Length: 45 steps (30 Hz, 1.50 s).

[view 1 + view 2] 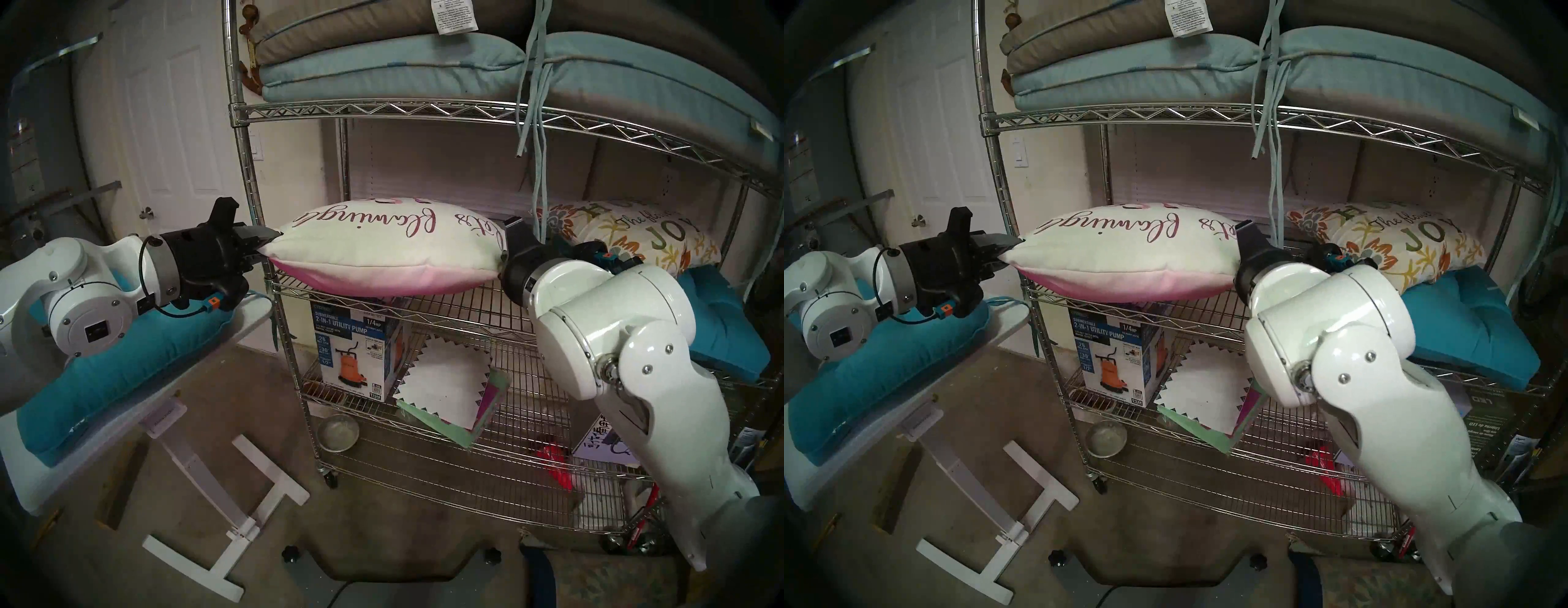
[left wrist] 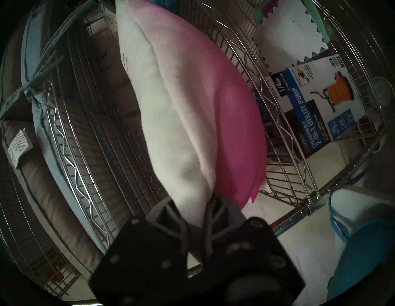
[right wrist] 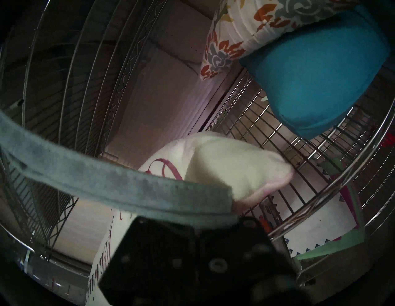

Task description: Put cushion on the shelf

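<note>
Head view: left gripper [image 1: 266, 243] & right gripper [image 1: 507, 250] each clamped tight on white-pink cushion [image 1: 382, 246] corners; keep level, lower onto shelf [image 1: 445, 314] tier.

My head views are dim and cool-toned, with a heavy dark rim eating every corner. The fisheye bends the tall chrome wire shelf [image 1: 382, 111] into arcs toward the edges. The white cushion with pink script and pink underside [image 1: 382, 246] is the brightest thing I see and reads sharp; the carpet below it falls into shadow. Small glints sit on the glossy white arm shells at right. My left wrist view is darker, soft along the cushion's near end. In my right wrist view a grey-blue fabric strap [image 3: 119, 183] hangs close to the lens, blurred and grainy, and the black gripper body is nearly lost in darkness.
</note>
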{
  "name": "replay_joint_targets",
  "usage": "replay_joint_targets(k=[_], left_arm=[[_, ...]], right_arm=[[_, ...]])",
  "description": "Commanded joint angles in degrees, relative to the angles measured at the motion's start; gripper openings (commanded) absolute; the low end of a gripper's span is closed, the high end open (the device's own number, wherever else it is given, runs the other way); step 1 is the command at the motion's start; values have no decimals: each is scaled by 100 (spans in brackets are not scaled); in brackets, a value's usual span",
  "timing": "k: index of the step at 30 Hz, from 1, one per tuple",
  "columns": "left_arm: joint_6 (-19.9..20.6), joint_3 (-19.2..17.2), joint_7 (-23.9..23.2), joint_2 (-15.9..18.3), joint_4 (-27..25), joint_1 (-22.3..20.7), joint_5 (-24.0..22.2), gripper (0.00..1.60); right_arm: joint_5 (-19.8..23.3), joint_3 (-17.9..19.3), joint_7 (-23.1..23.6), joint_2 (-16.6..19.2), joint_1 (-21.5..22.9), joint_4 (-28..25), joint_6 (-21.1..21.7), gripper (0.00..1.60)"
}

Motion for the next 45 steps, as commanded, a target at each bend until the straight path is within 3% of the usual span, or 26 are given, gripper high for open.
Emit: replay_joint_targets(k=[1,28,45], left_arm=[[87,37,161,-6,213,-116,216,0],[99,539,458,-10,1001,-246,847,0],[75,789,643,-18,1135,-426,1199,0]], right_arm=[[-6,-61,2,-95,32,-222,-32,0],[-51,-742,27,-720,319,-222,-188,0],[-166,-1044,-16,-947,447,-222,-314,0]])
